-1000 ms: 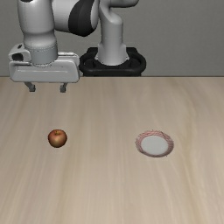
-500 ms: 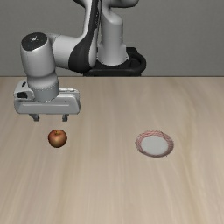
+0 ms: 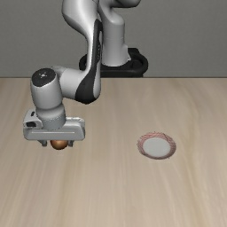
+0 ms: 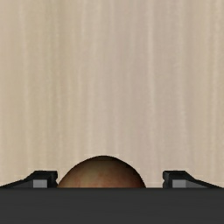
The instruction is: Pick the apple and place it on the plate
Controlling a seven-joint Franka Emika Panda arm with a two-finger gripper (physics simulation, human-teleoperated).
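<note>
Since half a second ago I have come down over the table: my gripper [image 3: 56, 140], which then hung just above and behind the apple with the fruit in plain sight, now sits low around it, and my arm has folded further forward, the wrist stacked straight over the hand. The apple [image 3: 59, 145] has not shifted from its spot on the pale wooden table [image 3: 115, 191]. In the exterior view about the lower half of its reddish-brown skin peeks out beneath my palm, between the two fingers. The plate [image 3: 157, 146] has kept its place too, well apart from the apple toward the exterior view's right and at about the same depth on the table, its white centre ringed by a reddish rim. From my own camera the apple's rounded top swells up between my fingertips [image 4: 178, 178], dull brown-red, a touch nearer one of them than the other. My jaws stand wide, spread broader than the fruit. Bare wood shows between its skin and the farther fingertip, and I see no pad pressing on it from either side, so I hold nothing. The apple rests on the table. Past it the wood grain runs straight away from my hand in long pale streaks. My dark base [image 3: 115, 64] stands at the table's far edge, against a grey backdrop.
</note>
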